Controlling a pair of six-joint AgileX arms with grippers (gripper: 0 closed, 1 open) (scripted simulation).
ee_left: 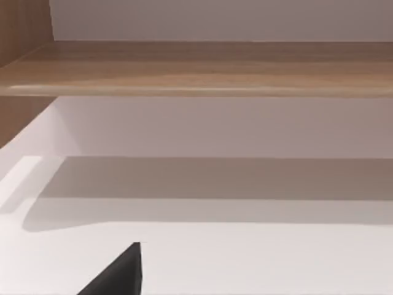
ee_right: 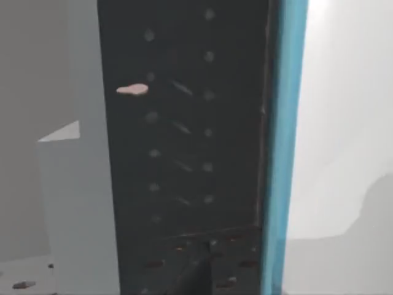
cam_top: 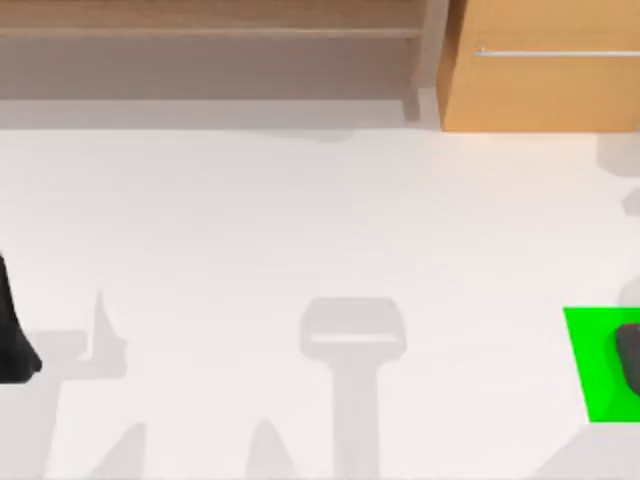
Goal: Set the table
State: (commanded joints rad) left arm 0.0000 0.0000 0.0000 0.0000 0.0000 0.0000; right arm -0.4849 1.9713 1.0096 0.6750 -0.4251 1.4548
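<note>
Looking down from the top camera, I see the table (cam_top: 300, 230) as a very large, smooth white surface that takes most of the frame. One bright green patch (cam_top: 590, 365) is marked on it at the lower right edge of the frame. A dark object (cam_top: 630, 360) lies on this patch, cut by the right border, and I cannot tell what it is.

At the lower left edge of the top view, a black part of my left arm (cam_top: 12, 340) comes into the frame. I cannot tell if its claw is wide or narrow. In the left wrist view a black wedge (ee_left: 120, 273) shows at the bottom, and beyond it the white table (ee_left: 245, 258) runs to a brown wooden shelf (ee_left: 196, 67) in the upper part.

Along the top of the top view, the shelf (cam_top: 200, 20) stands at the upper left and a light-wood cabinet (cam_top: 540, 90) with a metal bar handle (cam_top: 555, 52) at the upper right.

The right wrist view gives a dark dotted panel (ee_right: 184, 153) with a blue strip (ee_right: 284, 135) beside it. For the right claw also I cannot tell the state.
</note>
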